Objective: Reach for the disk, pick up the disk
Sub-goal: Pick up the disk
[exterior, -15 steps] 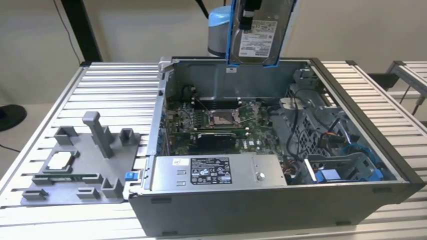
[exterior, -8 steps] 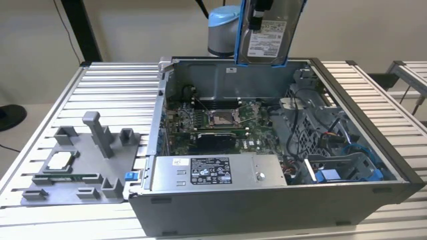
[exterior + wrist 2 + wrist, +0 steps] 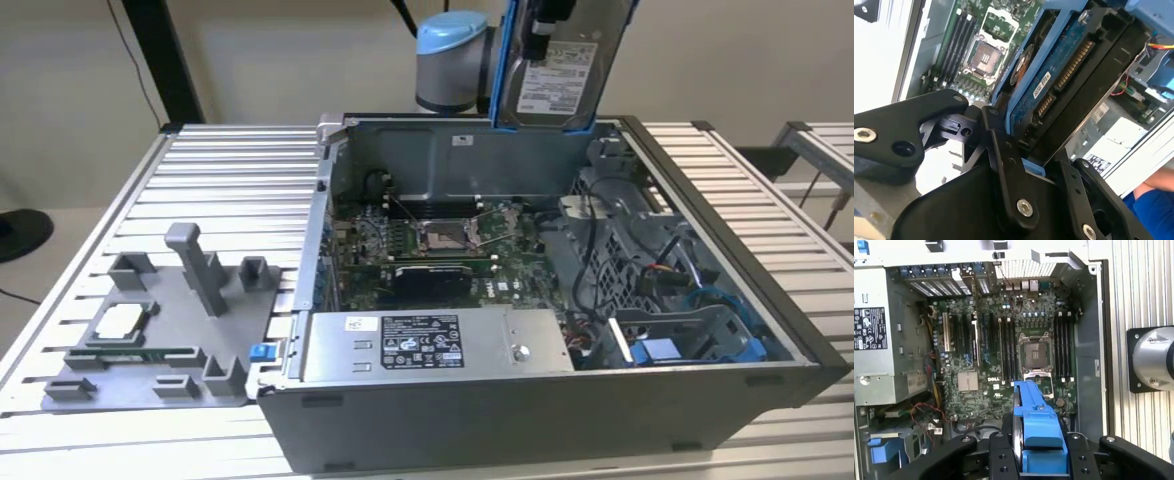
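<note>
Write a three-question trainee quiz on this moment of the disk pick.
1. True or false: the disk lies flat inside the open computer case.
2. What does the gripper hold? A) small silver chip B) the disk in its blue bracket C) nothing
3. Fill in: in the first wrist view, the held disk hangs above the ____.

Key: 1 false, it is held on edge above the case; 2 B; 3 motherboard.
</note>
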